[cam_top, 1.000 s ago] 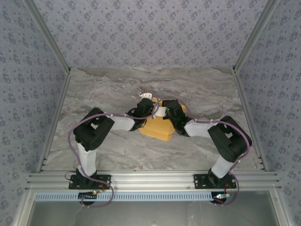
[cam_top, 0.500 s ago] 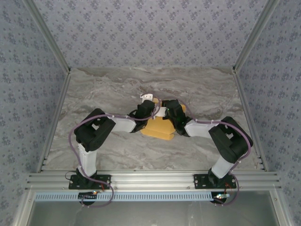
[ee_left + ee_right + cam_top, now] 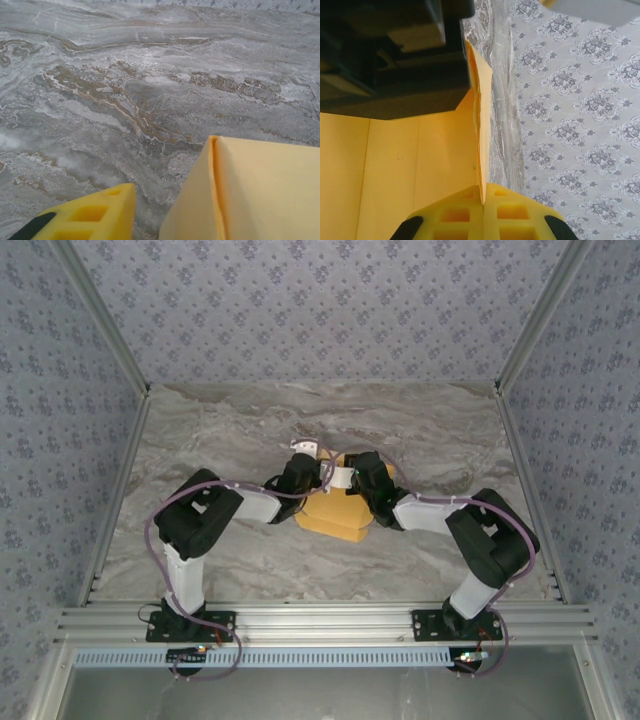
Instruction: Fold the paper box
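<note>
Right claw (image 3: pixel 483 220) pinching paper box (image 3: pixel 420 160) edge; left claw (image 3: pixel 304 454) grip unclear, open table (image 3: pixel 150 75) beyond

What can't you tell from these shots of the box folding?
Top view: the paper box, far side hidden under both wrists.
Left wrist view: the left gripper, one finger cut off by the bottom edge, so open or shut is unclear.
Right wrist view: the box's outline, cropped.

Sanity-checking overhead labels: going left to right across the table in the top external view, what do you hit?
left arm → paper box → right arm
</note>
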